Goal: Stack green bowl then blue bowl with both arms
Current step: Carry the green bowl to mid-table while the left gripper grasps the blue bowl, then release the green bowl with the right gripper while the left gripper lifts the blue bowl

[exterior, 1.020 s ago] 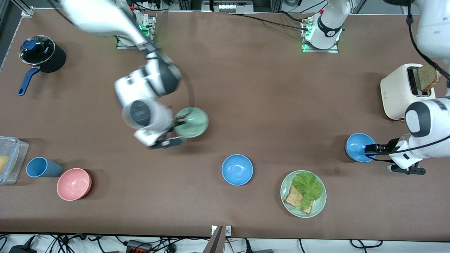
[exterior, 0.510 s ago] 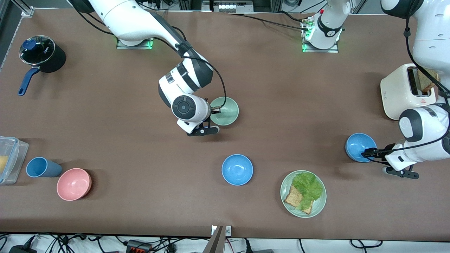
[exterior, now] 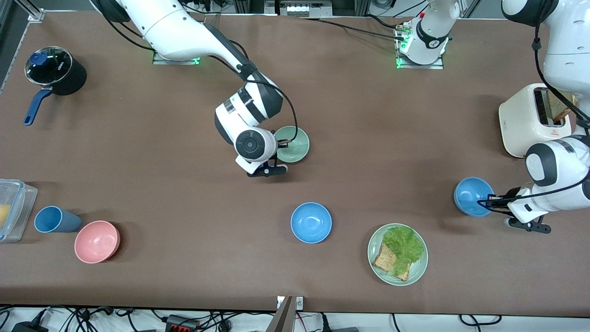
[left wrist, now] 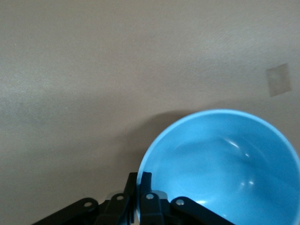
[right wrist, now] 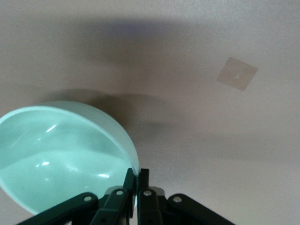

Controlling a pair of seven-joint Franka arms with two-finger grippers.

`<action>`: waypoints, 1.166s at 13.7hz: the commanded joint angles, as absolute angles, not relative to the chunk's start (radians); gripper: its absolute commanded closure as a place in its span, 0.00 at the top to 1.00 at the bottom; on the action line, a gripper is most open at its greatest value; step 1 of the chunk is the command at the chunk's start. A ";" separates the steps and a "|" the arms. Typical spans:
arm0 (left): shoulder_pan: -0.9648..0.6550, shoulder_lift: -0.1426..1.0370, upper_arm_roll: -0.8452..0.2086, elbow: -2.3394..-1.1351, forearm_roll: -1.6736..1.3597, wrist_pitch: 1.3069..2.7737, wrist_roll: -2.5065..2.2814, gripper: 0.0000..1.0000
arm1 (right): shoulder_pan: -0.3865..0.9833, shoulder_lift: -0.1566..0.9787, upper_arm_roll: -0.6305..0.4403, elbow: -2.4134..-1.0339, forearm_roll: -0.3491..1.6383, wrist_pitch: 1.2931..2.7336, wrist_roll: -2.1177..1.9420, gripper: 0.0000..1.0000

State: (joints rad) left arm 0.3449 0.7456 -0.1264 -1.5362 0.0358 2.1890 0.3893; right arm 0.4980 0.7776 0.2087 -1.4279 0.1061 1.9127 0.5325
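My right gripper (exterior: pixel 280 144) is shut on the rim of the green bowl (exterior: pixel 294 145) and holds it above the middle of the table; in the right wrist view the bowl (right wrist: pixel 61 154) hangs tilted over the brown table, rim pinched at my gripper (right wrist: pixel 137 180). My left gripper (exterior: pixel 489 201) is shut on the rim of a blue bowl (exterior: pixel 472 196) toward the left arm's end; in the left wrist view that bowl (left wrist: pixel 225 164) is pinched at my gripper (left wrist: pixel 140 183). A second blue bowl (exterior: pixel 311 222) sits free on the table, nearer the front camera.
A pale-green plate (exterior: pixel 375 251) with toast and lettuce lies beside the free blue bowl. A white toaster (exterior: pixel 525 120) with bread stands near the left arm. A pink bowl (exterior: pixel 97 241), blue cup (exterior: pixel 55 219), clear container (exterior: pixel 14 207) and black pot (exterior: pixel 56 70) are at the right arm's end.
My right arm has carried the green bowl toward the table's middle, then settled. My left gripper has come down and closed on the rim of its blue bowl, which has barely shifted.
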 commanded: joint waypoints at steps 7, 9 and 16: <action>0.357 0.649 -0.218 -1.525 -0.123 1.965 0.384 0.01 | 0.451 0.608 0.164 -1.302 0.075 1.862 0.684 1.00; 0.310 0.602 -0.251 -1.526 -0.164 1.927 0.280 0.01 | 0.413 0.566 0.131 -1.283 0.043 1.856 0.629 1.00; 0.031 0.561 -0.451 -1.548 -0.153 2.044 -0.464 0.00 | 0.115 0.445 0.101 -1.284 0.052 1.772 0.350 1.00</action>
State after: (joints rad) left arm 0.1302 0.5720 -0.4617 -1.5197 -0.1490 1.9705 -0.3056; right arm 0.1773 0.4811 0.0847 -1.2763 0.0502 1.7889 0.3843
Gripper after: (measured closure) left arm 0.952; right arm 0.000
